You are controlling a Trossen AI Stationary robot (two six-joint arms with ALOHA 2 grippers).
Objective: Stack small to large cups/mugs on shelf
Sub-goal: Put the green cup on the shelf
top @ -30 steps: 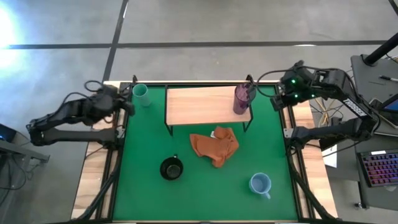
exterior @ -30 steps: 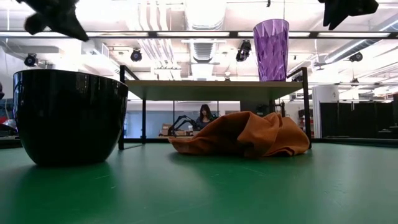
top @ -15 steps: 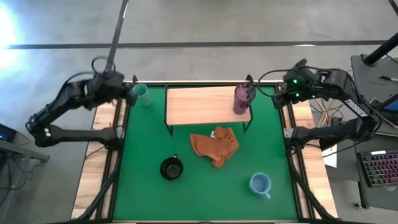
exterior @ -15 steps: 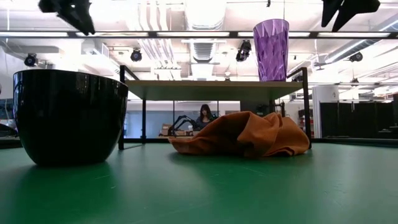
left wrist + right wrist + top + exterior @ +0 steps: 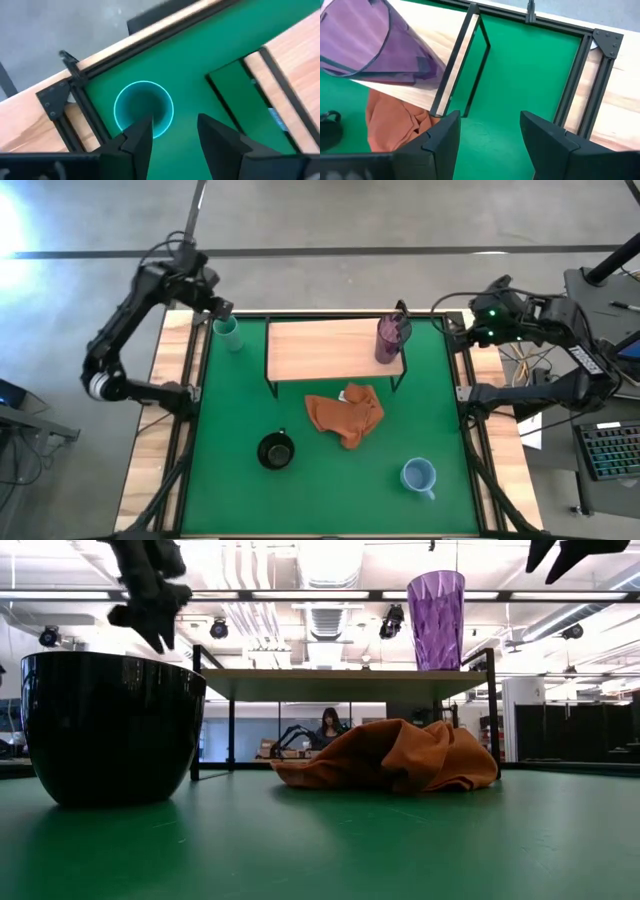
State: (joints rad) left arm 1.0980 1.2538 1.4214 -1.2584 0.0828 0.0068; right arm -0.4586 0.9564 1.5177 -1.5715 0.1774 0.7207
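The left claw (image 5: 170,132) is held open above the teal-green cup (image 5: 143,108); a descent around its rim is judged next. The right claw (image 5: 487,132), also open, is parked beside the shelf (image 5: 330,348), where the purple cup (image 5: 391,337) is already placed.

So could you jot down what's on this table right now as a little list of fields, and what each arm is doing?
shelf: light-wood plank on black legs, at the far side of the green mat
purple cup: upright on the shelf's right end
teal cup: on the mat, left of the shelf
black mug: on the mat, near side
light blue mug: on the mat, near right
orange cloth: crumpled in front of the shelf
left end effector: open, above the teal cup, holding nothing
right end effector: open, empty, right of the shelf
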